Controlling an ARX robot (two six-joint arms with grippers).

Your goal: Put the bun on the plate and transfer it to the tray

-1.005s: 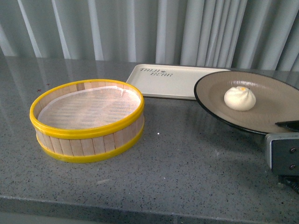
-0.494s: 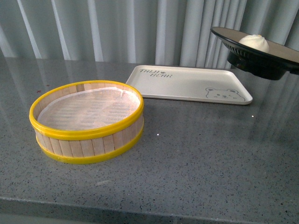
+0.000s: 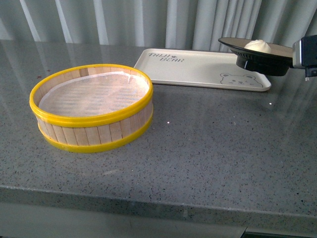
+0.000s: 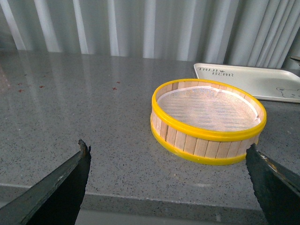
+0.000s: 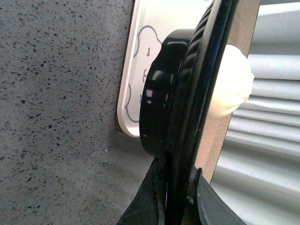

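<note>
The white bun (image 3: 257, 46) sits on the black-rimmed plate (image 3: 242, 48), which hangs in the air above the right end of the cream tray (image 3: 198, 69) with its bear drawing. My right gripper (image 3: 297, 55) is shut on the plate's rim at the right edge of the front view. In the right wrist view the plate's rim (image 5: 206, 79) stands clamped between the jaws of the right gripper (image 5: 176, 187), with the bun (image 5: 233, 79) on one side and the tray (image 5: 136, 70) on the other. My left gripper (image 4: 168, 154) is open and empty over the counter's front edge.
A round yellow-rimmed wooden steamer basket (image 3: 91, 106) with a paper liner stands on the grey speckled counter (image 3: 208, 148), left of the tray; it also shows in the left wrist view (image 4: 208, 119). A pleated grey curtain closes the back.
The plate with the bun was lifted off the counter, then came lower and further over the tray's right end. The front view itself shifted.
</note>
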